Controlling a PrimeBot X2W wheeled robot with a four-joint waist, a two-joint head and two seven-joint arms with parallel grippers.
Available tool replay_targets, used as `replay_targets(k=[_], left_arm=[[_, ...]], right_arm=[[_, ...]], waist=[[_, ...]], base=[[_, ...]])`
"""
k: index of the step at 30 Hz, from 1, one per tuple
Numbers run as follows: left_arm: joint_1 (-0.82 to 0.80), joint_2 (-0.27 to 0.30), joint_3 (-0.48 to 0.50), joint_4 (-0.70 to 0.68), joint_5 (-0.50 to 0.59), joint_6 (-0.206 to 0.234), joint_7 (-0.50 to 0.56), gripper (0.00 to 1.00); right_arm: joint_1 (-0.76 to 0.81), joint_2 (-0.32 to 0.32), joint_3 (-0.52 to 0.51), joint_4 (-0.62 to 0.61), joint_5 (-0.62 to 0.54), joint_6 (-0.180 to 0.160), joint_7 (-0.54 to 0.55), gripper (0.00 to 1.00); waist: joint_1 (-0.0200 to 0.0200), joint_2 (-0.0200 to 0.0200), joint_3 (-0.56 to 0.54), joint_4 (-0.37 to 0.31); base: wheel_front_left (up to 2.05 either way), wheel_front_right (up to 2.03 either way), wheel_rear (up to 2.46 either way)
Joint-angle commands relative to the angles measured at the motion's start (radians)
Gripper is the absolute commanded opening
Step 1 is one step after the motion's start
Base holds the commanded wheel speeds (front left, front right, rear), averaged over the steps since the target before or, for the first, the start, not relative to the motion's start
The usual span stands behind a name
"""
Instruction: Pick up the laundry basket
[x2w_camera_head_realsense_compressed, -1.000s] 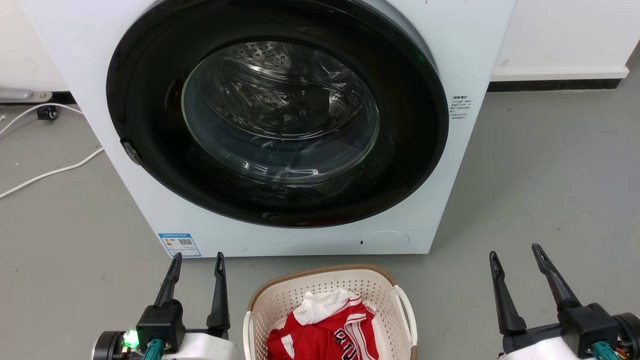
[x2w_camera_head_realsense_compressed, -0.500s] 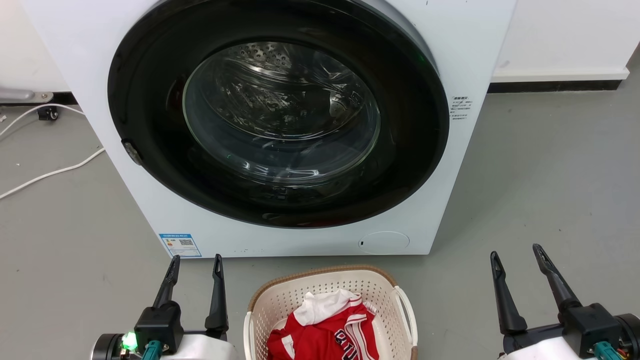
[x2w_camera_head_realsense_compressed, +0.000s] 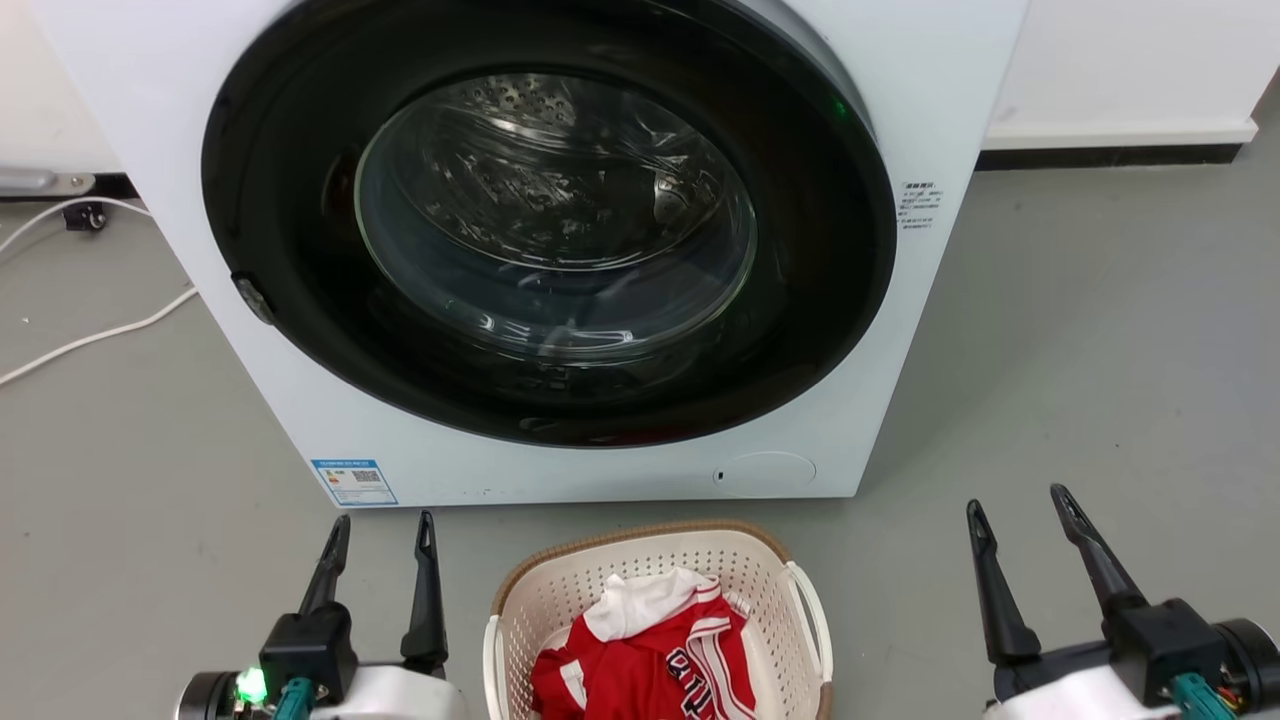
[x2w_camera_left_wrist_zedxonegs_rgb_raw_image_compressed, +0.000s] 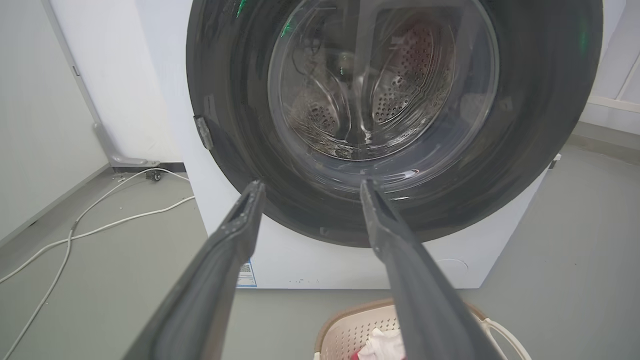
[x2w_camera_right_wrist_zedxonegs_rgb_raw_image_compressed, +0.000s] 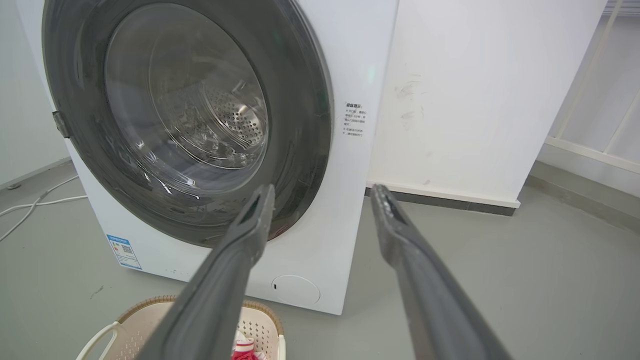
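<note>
Nothing is grasped yet: the laundry basket (x2w_camera_head_realsense_compressed: 560, 598) stands untouched on the floor (x2w_camera_head_realsense_compressed: 1060, 350) (red clothes (x2w_camera_head_realsense_compressed: 640, 672) inside). Your left gripper (x2w_camera_head_realsense_compressed: 385, 520) and right gripper (x2w_camera_head_realsense_compressed: 1016, 498) flank it, both spread, empty.

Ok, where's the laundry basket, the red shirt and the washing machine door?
laundry basket (x2w_camera_head_realsense_compressed: 570, 590), head view, its holey inside wall.
red shirt (x2w_camera_head_realsense_compressed: 650, 670), head view, middle of the cloth.
washing machine door (x2w_camera_head_realsense_compressed: 555, 215), head view, the round glass.
</note>
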Motion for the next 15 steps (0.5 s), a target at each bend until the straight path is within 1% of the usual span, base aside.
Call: replay_targets(k=[1,8,15], left_arm=[[-0.02,0.002,0.007,0.009,-0.003,0.001,-0.003,1.0],[-0.104,0.003,0.027,0.081,0.02,-0.026,-0.003,1.0],[-0.234,0.015,0.036,0.262,0.027,-0.06,-0.003,1.0]], right_arm=[[-0.025,-0.004,0.006,0.008,0.003,0.0,-0.002,1.0],[-0.115,-0.003,0.06,0.104,-0.018,0.0,-0.002,1.0],[-0.239,-0.003,0.1,0.259,-0.063,0.0,-0.002,1.0]], waist=[[0.0,-0.0001,0.008,-0.002],[0.0,-0.0001,0.066,0.001],[0.0,-0.0001,0.154,0.005]], base=[[0.0,0.0,0.0],[0.0,0.0,0.0],[0.0,0.0,0.0]])
